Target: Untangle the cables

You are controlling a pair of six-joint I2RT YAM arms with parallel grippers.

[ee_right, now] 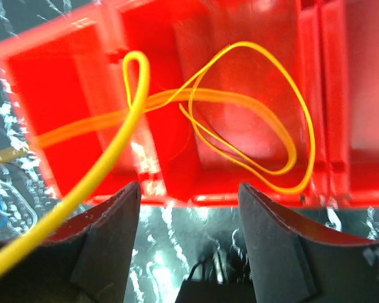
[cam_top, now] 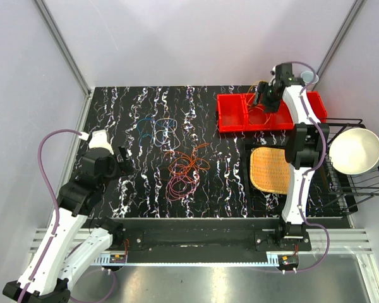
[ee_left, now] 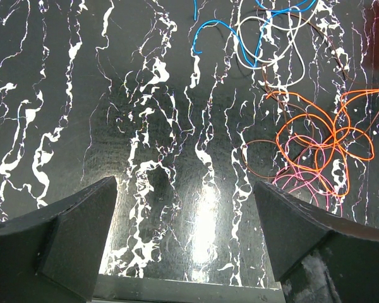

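The cables lie in two groups on the black marbled table: a blue and white loop bundle [cam_top: 156,128] and an orange and pink tangle [cam_top: 186,170]. In the left wrist view the blue cable [ee_left: 265,28], the orange cable [ee_left: 316,126] and the pink cable [ee_left: 303,183] lie ahead and to the right. My left gripper [ee_left: 186,196] is open over bare table, left of the tangle [cam_top: 121,161]. My right gripper [cam_top: 263,100] hangs open over the red bins [cam_top: 230,120]. A yellow cable [ee_right: 252,113] loops inside a bin. One strand runs down past the left finger [ee_right: 107,246], outside the jaws.
A woven yellow tray [cam_top: 271,169] sits under the right arm. A white bowl [cam_top: 355,150] rests on a black wire rack [cam_top: 347,192] at the right edge. A small cup [cam_top: 308,77] stands behind the bins. Grey walls enclose the table.
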